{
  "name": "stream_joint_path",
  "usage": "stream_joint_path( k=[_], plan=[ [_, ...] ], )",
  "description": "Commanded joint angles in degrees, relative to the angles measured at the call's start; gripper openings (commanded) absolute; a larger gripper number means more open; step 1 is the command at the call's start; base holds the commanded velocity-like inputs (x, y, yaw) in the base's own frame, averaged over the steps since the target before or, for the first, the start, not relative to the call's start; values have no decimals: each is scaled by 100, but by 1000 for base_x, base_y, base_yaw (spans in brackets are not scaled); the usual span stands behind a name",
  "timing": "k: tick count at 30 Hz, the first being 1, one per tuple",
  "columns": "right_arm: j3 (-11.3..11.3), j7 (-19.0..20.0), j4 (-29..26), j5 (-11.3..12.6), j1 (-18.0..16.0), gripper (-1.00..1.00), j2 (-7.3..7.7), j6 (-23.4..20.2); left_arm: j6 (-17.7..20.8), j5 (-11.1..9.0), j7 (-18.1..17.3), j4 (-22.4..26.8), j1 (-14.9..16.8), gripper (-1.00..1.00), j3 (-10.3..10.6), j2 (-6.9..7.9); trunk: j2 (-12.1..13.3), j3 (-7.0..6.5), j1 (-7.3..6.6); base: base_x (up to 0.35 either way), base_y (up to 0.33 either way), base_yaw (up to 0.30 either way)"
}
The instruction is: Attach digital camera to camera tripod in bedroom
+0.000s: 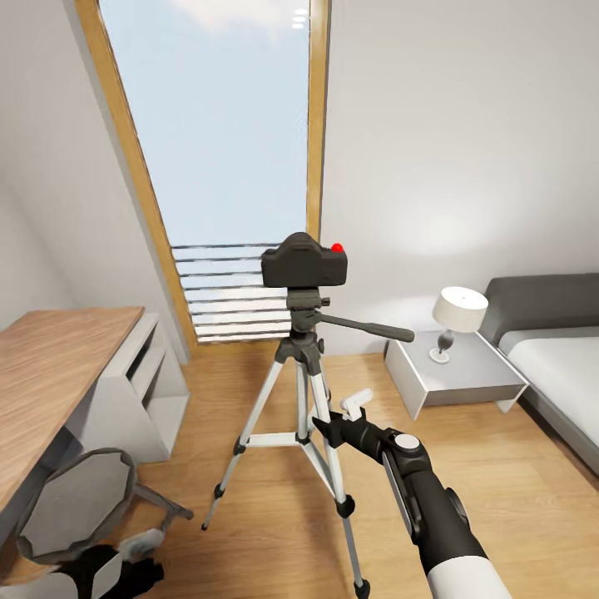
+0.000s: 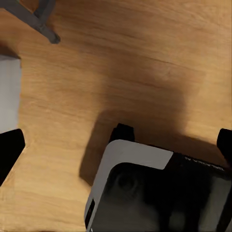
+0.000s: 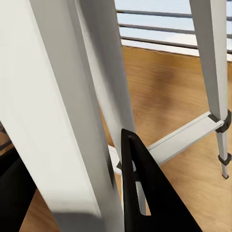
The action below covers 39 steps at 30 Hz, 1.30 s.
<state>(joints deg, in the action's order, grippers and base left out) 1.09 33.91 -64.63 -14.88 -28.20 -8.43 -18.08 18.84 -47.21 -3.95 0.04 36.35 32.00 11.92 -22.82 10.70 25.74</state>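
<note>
Nearest you, low left: your left gripper [image 1: 125, 574], dark, parked beside the grey round-seat stool [image 1: 75, 499]; whether it is spread or closed cannot be told.
Desk [image 1: 58, 366]: wood-grain top, white frame, against the left wall.
Camera tripod [image 1: 304, 416]: thin silver legs, black joints, long axis upright, pan handle pointing right.
Digital camera [image 1: 304, 261]: black, boxy, red button, seated on the tripod head, above and beyond your right gripper [image 1: 337, 420].
Right gripper: fingers parted, a tripod leg between them; this is your nearer arm.
Nightstand [image 1: 453, 374]: white, matte, carrying a lamp [image 1: 457, 320].
Bed [image 1: 557, 358]: grey frame.
</note>
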Motion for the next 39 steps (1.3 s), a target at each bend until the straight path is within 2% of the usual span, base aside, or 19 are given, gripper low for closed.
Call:
stream_joint_path(
  k=[1, 6, 7, 10, 13, 15, 16, 19, 27, 33, 39],
  plan=[
    [6, 37, 3, -106, -1, -100, -5, -29, -236, -156, 339, 2, -195, 100, 43, -51, -9, 12, 4, 0, 0, 0],
    [6, 37, 5, -104, -1, -100, -4, -30, -584, -300, 864, 4, -665, 100, 43, -189, -9, 12, 4, 0, 0, 0],
    [6, 37, 8, -104, -1, -100, -6, -30, -652, -331, 958, 4, -851, 100, 43, -234, -9, 12, 4, 0, 0, 0],
    [6, 37, 7, -103, -1, -100, -7, -29, -732, -380, 1039, 4, -1134, 100, 43, -325, -9, 12, 4, 0, 0, 0],
    [6, 34, 7, -103, -1, -100, -5, -35, -986, -587, 1097, 4, -1549, 100, 43, -514, -9, 12, 4, 0, 0, 0],
    [6, 32, 9, -103, -1, -100, -7, -36, -1129, -691, 1107, 3, -1653, 100, 43, -561, -9, 12, 4, 0, 0, 0],
    [6, 31, 10, -103, -1, 100, -8, -36, -1267, -790, 1113, 0, -1721, 100, 43, -592, -9, 12, 4, 0, 0, 0],
    [4, 30, 20, -103, -1, 100, -6, -37, -1464, -937, 1127, 3, -1802, 100, 43, -632, -9, 12, 4, 0, 0, 0],
    [5, 29, 85, -107, -1, 100, 6, -37, -1668, -1013, 1126, 4, -1837, 100, 43, -627, -9, 12, 4, 0, 0, 0],
    [6, 28, 97, -111, -1, 100, 7, -37, -2093, -1123, 1129, 0, -1841, 100, 43, -634, -9, 12, 4, 0, 0, 0],
    [6, 28, 99, -117, -1, 100, 6, -32, -2295, -1159, 1133, -3, -1842, 100, 43, -651, -9, 12, 4, 0, 0, 0]
  ],
)
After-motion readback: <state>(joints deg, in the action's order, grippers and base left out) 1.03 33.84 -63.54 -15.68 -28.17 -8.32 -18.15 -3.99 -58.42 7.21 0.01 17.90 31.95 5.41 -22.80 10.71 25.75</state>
